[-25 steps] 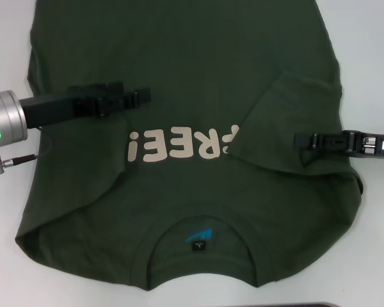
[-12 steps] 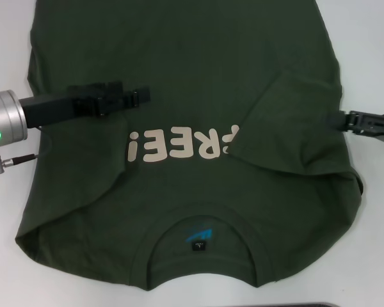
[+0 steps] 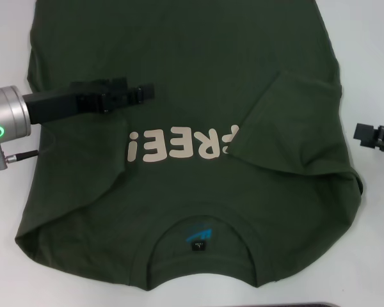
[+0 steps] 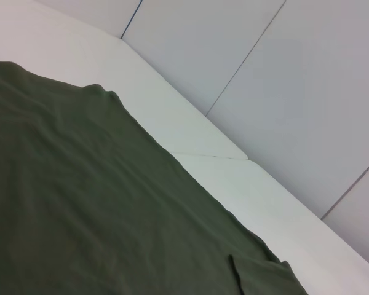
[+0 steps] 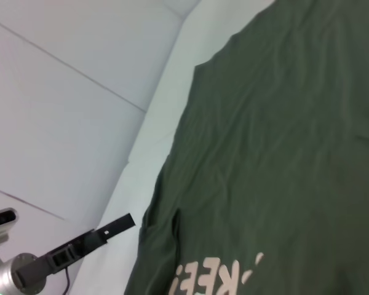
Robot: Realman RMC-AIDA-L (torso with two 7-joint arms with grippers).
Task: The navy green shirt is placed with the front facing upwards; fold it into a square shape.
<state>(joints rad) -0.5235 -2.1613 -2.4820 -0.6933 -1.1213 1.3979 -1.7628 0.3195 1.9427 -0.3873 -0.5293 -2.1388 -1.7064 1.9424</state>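
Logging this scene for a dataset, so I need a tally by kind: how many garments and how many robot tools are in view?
Garments: 1, the navy green shirt
Robot tools: 2, the left tool over the shirt, the right tool off its edge
Total: 3

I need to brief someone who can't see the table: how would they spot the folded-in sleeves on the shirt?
The shirt covers most of the white table, collar nearest the robot. On the robot's right side, the sleeve lies folded inward as a slanted flap, its edge covering the end of the cream lettering. The left side, under the left gripper, shows another such flap.
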